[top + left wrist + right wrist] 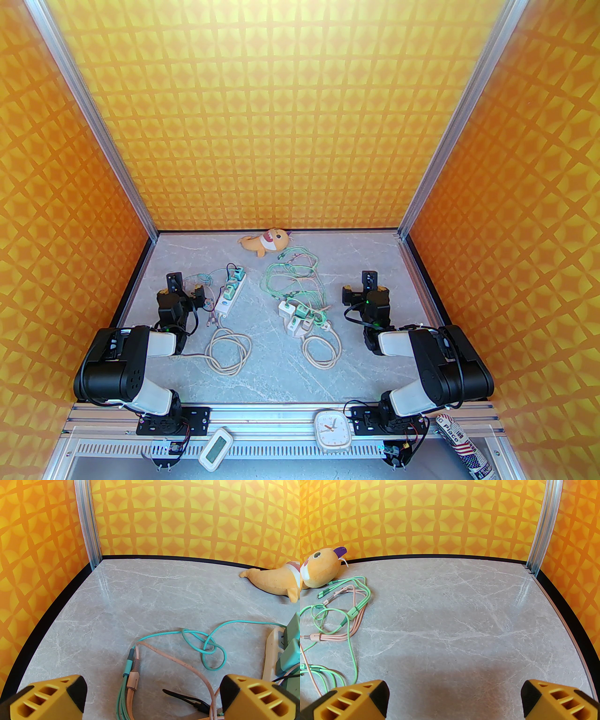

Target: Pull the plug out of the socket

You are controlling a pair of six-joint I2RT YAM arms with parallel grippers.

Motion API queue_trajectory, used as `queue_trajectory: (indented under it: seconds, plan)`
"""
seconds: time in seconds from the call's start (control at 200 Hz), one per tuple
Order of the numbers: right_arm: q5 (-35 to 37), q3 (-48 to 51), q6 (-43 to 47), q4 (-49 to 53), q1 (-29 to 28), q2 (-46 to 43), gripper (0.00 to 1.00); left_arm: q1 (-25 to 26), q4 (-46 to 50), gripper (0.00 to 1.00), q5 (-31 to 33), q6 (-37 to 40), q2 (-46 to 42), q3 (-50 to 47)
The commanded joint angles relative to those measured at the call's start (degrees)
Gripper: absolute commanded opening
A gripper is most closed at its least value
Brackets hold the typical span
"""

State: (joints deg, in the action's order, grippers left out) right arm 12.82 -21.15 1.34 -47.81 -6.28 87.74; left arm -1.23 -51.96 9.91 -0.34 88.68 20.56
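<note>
A white power strip (228, 295) lies left of centre with two green plugs (230, 290) seated in it. Its end (271, 653) and the green plugs (289, 654) show at the right edge of the left wrist view. My left gripper (174, 280) (152, 700) stands open just left of the strip, over teal and pink cables (131, 672), holding nothing. A second white strip (300, 323) carries white adapters and green plugs near the centre. My right gripper (369, 280) (454, 700) is open over bare table, to the right of that strip.
An orange plush toy (262, 241) lies at the back wall. Tangled green and pink cables (290, 276) (346, 611) spread across the middle. Coiled cords (229, 351) lie nearer the arms. A clock (333, 429), a timer (215, 447) and a can (464, 450) rest on the front rail.
</note>
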Motion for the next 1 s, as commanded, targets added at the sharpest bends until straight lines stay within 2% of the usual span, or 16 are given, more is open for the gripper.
queue_trajectory:
  seconds: [0.0, 0.11, 0.155, 0.215, 0.295, 0.39, 0.47, 0.6, 0.68, 0.87, 0.995]
  plan:
    - [-1.1, -1.0, 0.2, -1.3, 0.1, -0.4, 0.99, 0.1, -0.5, 0.99, -1.1, 0.6, 0.3, 0.7]
    - [-1.2, -1.0, 0.1, -1.2, 0.1, -0.5, 0.98, 0.1, -1.0, 0.99, -1.1, 0.7, -0.1, 0.6]
    - [-0.8, -0.9, 0.4, -1.9, 0.1, -0.5, 0.99, 0.1, 2.7, 0.99, -0.9, 0.5, -2.2, 1.6]
    - [0.8, -1.9, 0.2, 1.8, 0.1, -3.7, 0.98, 0.1, 13.2, 0.99, -0.2, 0.3, -6.1, 5.4]
    - [5.6, -6.7, -2.0, 15.6, 0.1, -10.5, 0.98, 0.1, 26.3, 0.99, 0.5, -0.6, -11.6, 11.1]
    - [9.8, -12.8, -6.4, 28.9, 0.1, -16.0, 0.98, 0.1, 34.2, 0.99, 1.0, -3.7, -18.9, 15.0]
    - [12.1, -19.0, -16.4, 40.9, 0.1, -19.1, 0.98, -0.4, 46.6, 0.99, 2.0, -9.9, -22.6, 21.6]
    - [5.4, -27.3, -21.3, 53.9, 0.1, -20.8, 0.98, -1.0, 75.6, 0.99, 1.7, -21.2, -21.7, 39.1]
    - [2.2, -29.2, -24.1, 57.1, 0.1, -21.5, 0.99, -1.1, 86.8, 0.99, -3.2, -19.9, -19.2, 47.0]
    - [-7.8, -30.2, -24.6, 60.5, 0.1, -23.2, 0.98, -0.4, 92.0, 0.99, -9.4, -24.3, -19.1, 47.4]
    - [-11.4, -30.3, -27.3, 65.0, 0.1, -24.0, 0.98, 3.4, 91.3, 0.99, -10.2, -24.9, -19.8, 44.4]
